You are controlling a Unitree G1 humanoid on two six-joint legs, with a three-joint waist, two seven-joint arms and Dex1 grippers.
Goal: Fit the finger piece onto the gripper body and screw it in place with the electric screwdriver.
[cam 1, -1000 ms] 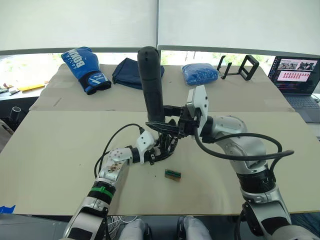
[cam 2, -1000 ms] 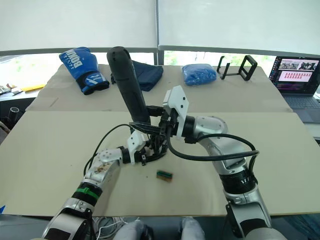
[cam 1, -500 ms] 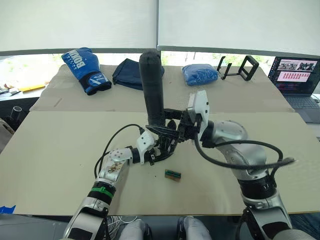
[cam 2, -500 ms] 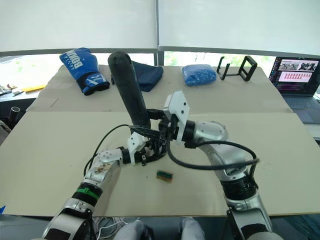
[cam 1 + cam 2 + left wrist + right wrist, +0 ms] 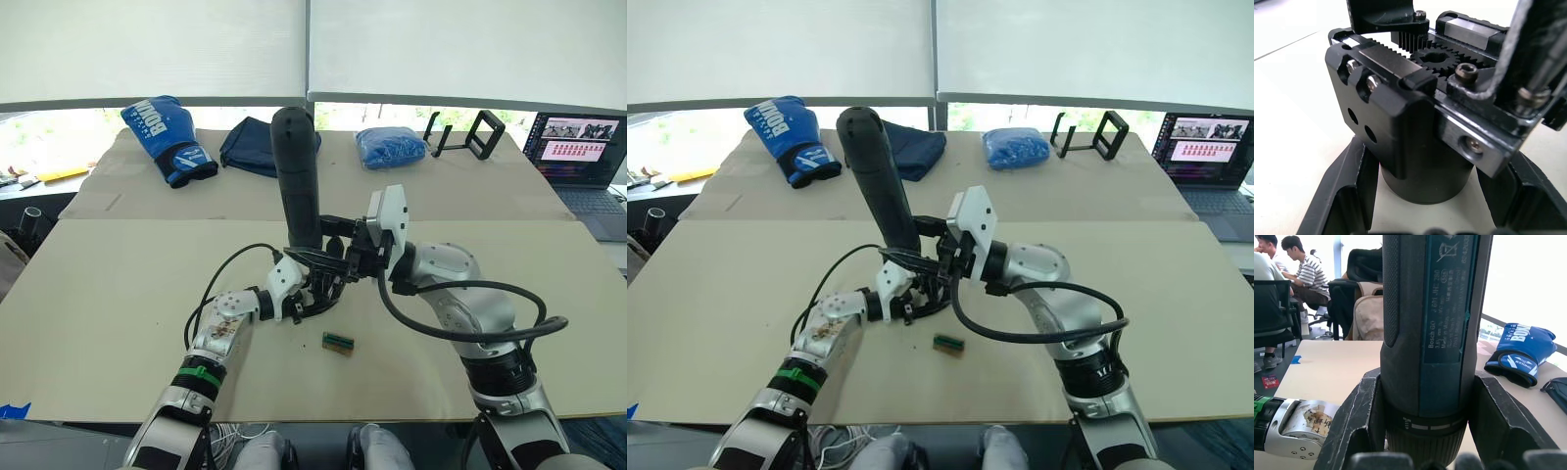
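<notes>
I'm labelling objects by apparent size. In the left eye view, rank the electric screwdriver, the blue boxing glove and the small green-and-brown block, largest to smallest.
1. electric screwdriver, though it stands nearer the camera
2. blue boxing glove
3. green-and-brown block, clearly smallest

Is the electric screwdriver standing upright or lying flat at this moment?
Near upright: the electric screwdriver rises from the right gripper, rounded end on top, leaning slightly, lower end over the gripper body.

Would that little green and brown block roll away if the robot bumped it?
Probably not. The green-and-brown block looks boxy with flat sides and lies flat on the table, so it would likely slide, not roll. It looks small, so probably light and easily knocked aside.
</notes>
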